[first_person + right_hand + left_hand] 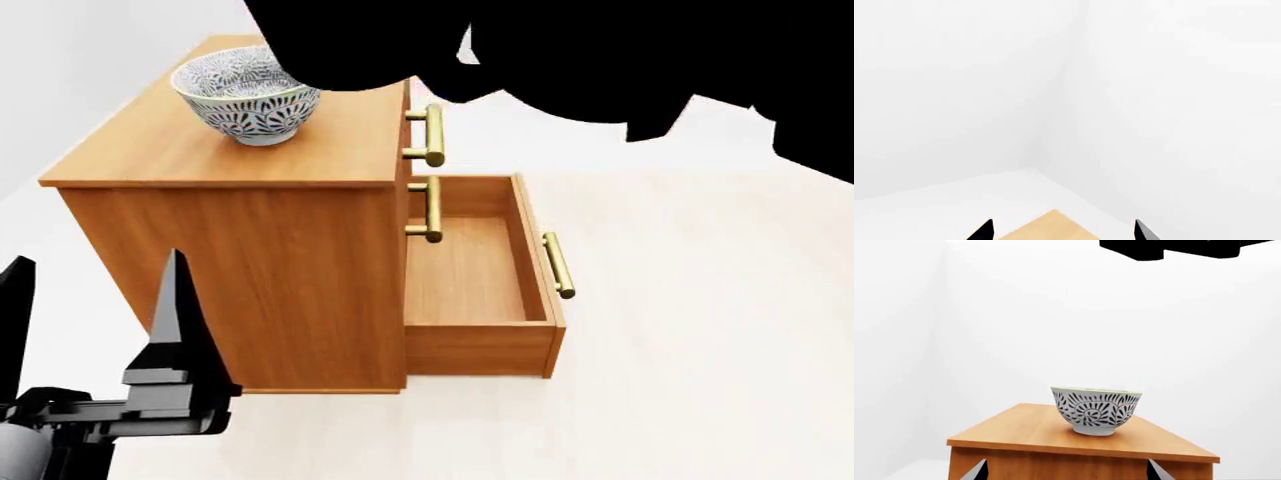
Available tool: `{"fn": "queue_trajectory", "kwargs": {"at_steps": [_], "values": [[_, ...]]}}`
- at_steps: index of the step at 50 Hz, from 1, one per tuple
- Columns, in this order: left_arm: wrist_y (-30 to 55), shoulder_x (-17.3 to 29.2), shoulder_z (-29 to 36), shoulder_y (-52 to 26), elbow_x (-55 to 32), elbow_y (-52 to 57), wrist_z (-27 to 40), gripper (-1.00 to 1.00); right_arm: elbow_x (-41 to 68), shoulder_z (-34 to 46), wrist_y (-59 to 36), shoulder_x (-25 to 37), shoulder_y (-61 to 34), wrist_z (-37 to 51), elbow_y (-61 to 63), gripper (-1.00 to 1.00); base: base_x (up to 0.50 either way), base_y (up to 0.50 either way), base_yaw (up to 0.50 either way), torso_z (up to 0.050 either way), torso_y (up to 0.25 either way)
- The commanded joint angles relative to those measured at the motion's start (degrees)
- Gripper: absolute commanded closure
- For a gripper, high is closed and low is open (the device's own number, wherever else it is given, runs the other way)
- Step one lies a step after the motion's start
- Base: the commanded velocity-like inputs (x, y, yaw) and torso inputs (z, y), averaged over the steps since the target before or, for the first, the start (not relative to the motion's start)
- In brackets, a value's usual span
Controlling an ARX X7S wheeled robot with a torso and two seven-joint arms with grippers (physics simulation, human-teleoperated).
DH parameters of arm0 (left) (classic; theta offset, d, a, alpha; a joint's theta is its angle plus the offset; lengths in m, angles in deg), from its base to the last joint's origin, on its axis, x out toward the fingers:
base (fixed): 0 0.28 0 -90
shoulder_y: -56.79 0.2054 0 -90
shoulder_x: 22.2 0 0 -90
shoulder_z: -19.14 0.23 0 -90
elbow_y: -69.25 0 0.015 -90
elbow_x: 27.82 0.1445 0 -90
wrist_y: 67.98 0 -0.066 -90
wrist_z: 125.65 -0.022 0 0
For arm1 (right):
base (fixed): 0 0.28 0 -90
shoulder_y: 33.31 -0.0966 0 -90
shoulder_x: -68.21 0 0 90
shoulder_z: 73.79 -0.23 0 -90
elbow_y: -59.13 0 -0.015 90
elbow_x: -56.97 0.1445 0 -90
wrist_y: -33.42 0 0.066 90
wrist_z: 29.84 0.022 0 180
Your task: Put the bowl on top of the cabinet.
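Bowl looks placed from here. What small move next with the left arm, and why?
Probably just ease the left gripper a little further back from the cabinet. The bowl already stands upright on the cabinet top, apart from the open, empty jaws, so nothing is left to carry. Backing straight off avoids nudging it.

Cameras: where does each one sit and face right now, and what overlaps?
Head view: high, looking down on the cabinet with the bowl on top; left pincer at lower left.
Left wrist view: level with the cabinet top, facing the bowl; fingertips at the edge.
Right wrist view: faces white walls; fingertips and a light wooden corner at the bottom edge.
Shared: head and left wrist views both show bowl and cabinet.
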State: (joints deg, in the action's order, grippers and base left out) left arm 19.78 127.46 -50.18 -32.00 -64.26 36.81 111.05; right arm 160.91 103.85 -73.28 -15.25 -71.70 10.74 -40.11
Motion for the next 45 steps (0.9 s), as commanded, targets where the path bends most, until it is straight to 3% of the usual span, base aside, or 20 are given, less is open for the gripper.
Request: {"fn": "queue_trajectory", "kwargs": {"at_steps": [1,18,33,45], "values": [[0.37,-0.06,0.75,-0.44,0.35,0.09,0.12,-1.00,-0.04,-2.45,1.38,6.59,-0.91,3.53,7.11,-1.00,0.00,0.00,0.00,0.000,0.000],[0.98,-0.14,1.62,-1.34,0.49,-0.06,0.33,-1.00,-1.52,-4.46,1.47,17.99,0.36,9.53,19.47,-1.00,0.00,0.00,0.00,0.000,0.000],[2.38,-0.62,3.02,-2.34,1.50,0.12,0.63,-1.00,-6.01,-4.41,4.76,32.13,7.17,18.09,36.38,-1.00,0.00,0.00,0.00,0.000,0.000],[2.25,-0.49,3.48,-2.55,1.54,0.02,0.73,-1.00,-7.98,-3.96,5.47,39.99,10.31,24.49,47.79,-1.00,0.00,0.00,0.00,0.000,0.000]]}}
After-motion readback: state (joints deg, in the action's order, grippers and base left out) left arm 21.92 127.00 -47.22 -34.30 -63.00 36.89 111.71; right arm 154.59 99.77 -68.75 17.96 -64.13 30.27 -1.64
